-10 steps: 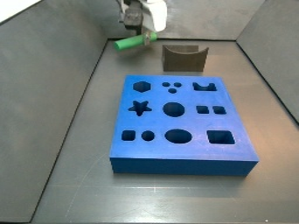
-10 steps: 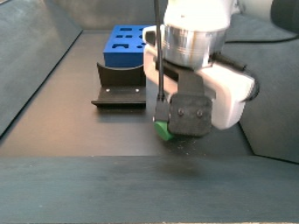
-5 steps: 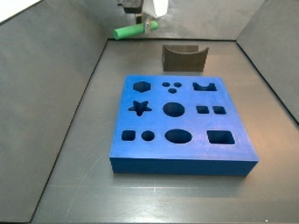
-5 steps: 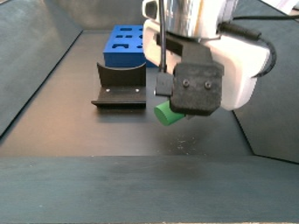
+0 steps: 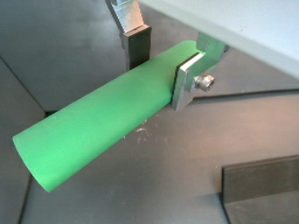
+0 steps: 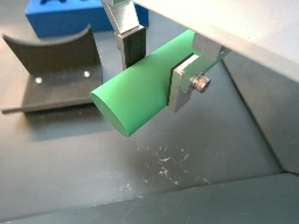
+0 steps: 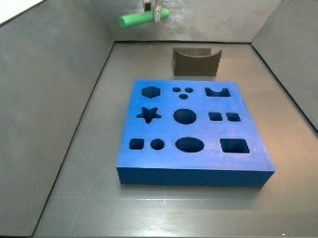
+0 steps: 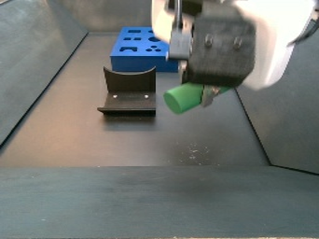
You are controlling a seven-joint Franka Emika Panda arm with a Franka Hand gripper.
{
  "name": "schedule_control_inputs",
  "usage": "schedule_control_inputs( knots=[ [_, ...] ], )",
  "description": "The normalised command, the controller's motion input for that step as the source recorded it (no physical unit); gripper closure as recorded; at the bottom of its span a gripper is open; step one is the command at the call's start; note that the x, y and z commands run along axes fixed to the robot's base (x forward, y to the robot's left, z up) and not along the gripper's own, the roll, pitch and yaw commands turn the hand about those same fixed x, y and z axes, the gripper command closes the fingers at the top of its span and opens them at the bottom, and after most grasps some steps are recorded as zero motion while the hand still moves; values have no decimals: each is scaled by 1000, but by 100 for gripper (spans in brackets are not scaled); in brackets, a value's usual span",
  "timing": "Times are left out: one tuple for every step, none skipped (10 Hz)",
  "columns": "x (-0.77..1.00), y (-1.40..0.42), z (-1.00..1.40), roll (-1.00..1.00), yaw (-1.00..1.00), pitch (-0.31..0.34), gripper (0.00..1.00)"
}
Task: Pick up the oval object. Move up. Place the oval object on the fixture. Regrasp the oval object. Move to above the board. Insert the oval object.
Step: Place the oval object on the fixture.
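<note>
Grey floor with grey walls; the board lies flat mid-floor, and the fixture stands just beyond its far edge, apart from it. Gripper is pinching the oval object across its width, one silver finger on each flank, the peg lying roughly level. Compared with 1.0 s ago and 0.5 s ago, the peg sits higher in a side view, now close to the top edge, well above the floor and off to the side of the fixture; board and fixture unmoved. In a side view the peg's rounded end has also risen and hangs beside the fixture, clear of the floor. In a wrist view the fixture's curved notch shows to the left of the peg, not touching it. Hidden or cut off: in a side view the gripper is mostly out of frame; the gripper body blocks part of the board and is blurred; the fixture is cropped at a wrist view's edge.
</note>
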Motion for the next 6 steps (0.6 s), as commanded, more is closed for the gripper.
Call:
schedule_control_inputs(
  knots=[
    [-31, -3, 1000, 84, -14, 76, 100],
    [-28, -4, 902, 98, -3, 81, 100],
    [-23, -6, 714, 109, 6, 93, 100],
    [-17, -9, 571, 112, 13, 101, 100],
    [-11, -11, 477, 107, 20, 104, 100],
    [-2, -6, 230, 91, 27, 111, 100]
  ],
)
